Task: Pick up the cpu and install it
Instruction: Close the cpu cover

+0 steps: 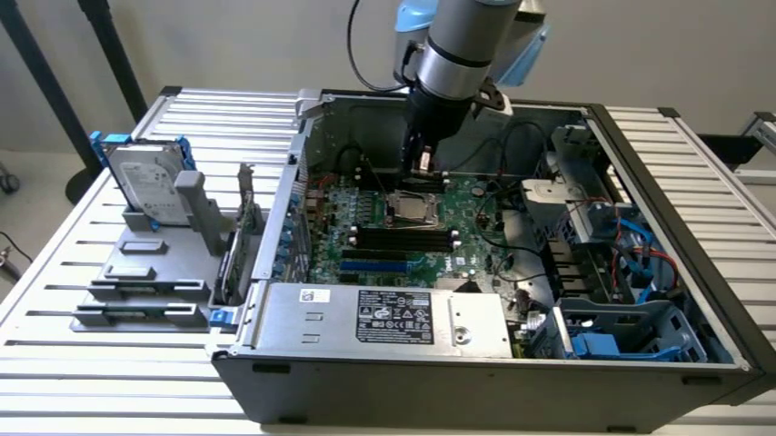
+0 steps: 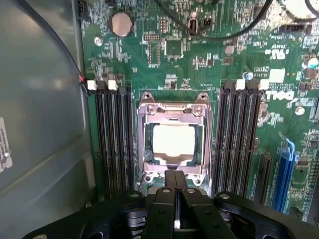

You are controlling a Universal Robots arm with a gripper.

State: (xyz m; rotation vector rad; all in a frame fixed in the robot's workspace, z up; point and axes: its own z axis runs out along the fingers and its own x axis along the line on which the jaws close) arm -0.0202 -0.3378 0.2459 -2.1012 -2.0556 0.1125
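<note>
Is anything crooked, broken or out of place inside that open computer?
Nothing stands out. The small square silvery cpu lies square within its metal socket frame on the green motherboard, and the shut black gripper hangs close above it. No loose or damaged parts show.

Silvery cpu [image 2: 173,143] flat in socket [image 2: 174,106]

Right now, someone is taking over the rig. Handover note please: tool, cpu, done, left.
Tool: shut, holding nothing, over the edge of the socket inside the case.
Cpu: lies flat in the socket on the motherboard, between the RAM slots, apart from the tool.
Done: cpu is off the tool and in the socket.
Left: I cannot tell whether it is fully seated or the socket frame is latched. Check that.
</note>
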